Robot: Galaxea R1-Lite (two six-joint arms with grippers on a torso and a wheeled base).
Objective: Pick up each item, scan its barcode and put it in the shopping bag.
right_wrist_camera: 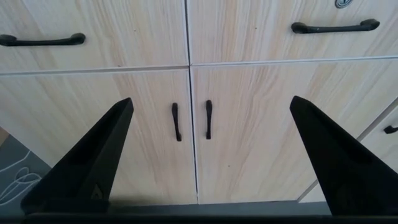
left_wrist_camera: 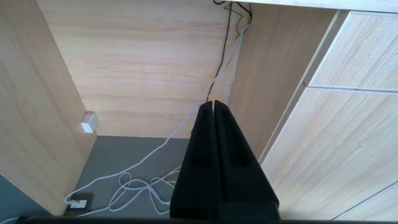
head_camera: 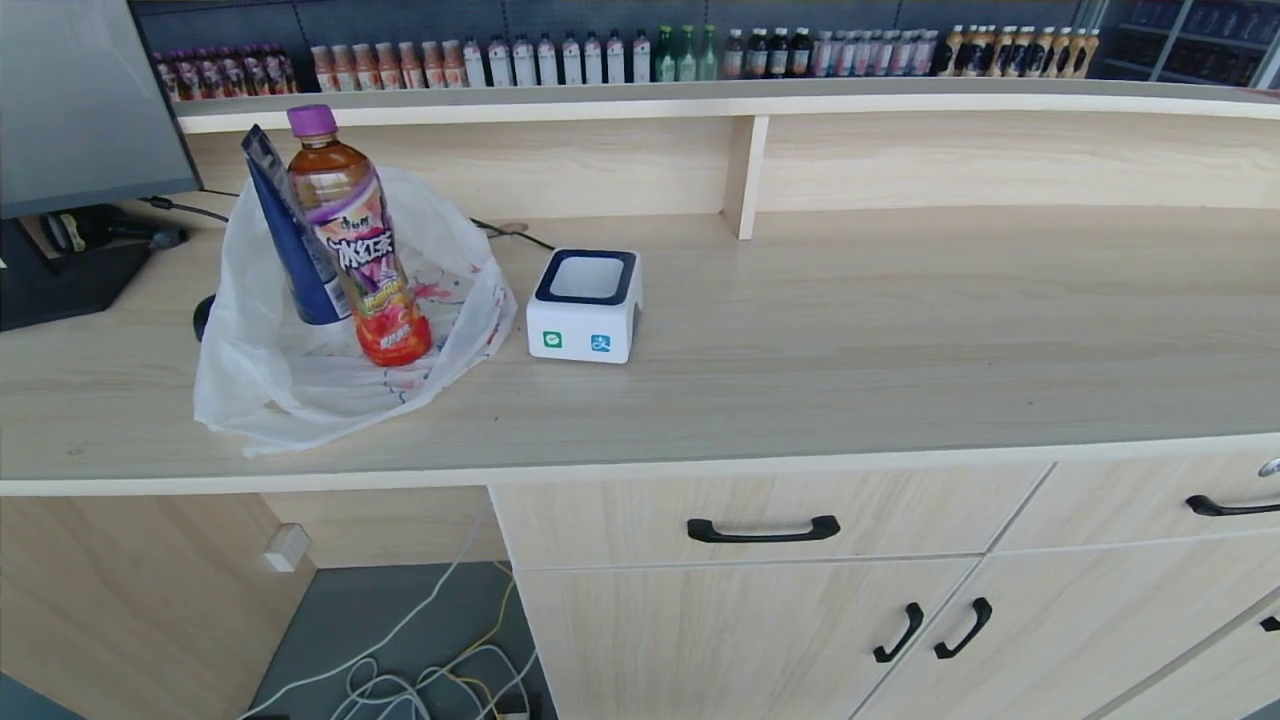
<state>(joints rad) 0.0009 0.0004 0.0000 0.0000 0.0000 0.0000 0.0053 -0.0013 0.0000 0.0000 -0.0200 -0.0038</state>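
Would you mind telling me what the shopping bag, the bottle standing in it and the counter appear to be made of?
Shopping bag: thin translucent plastic film, crinkled and slumped.
Bottle: probably clear glossy plastic, liquid showing through.
Counter: pale matt wood grain, possibly laminate.

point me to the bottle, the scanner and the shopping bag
bottle (head_camera: 347,225), head view, on its label
scanner (head_camera: 580,335), head view, on its white front face
shopping bag (head_camera: 258,392), head view, on its crumpled front edge

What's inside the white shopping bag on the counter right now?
The shopping bag holds a standing purple-capped bottle and a dark blue pouch partly behind it. The bag's front folds could hide anything lying flat at the bottom.
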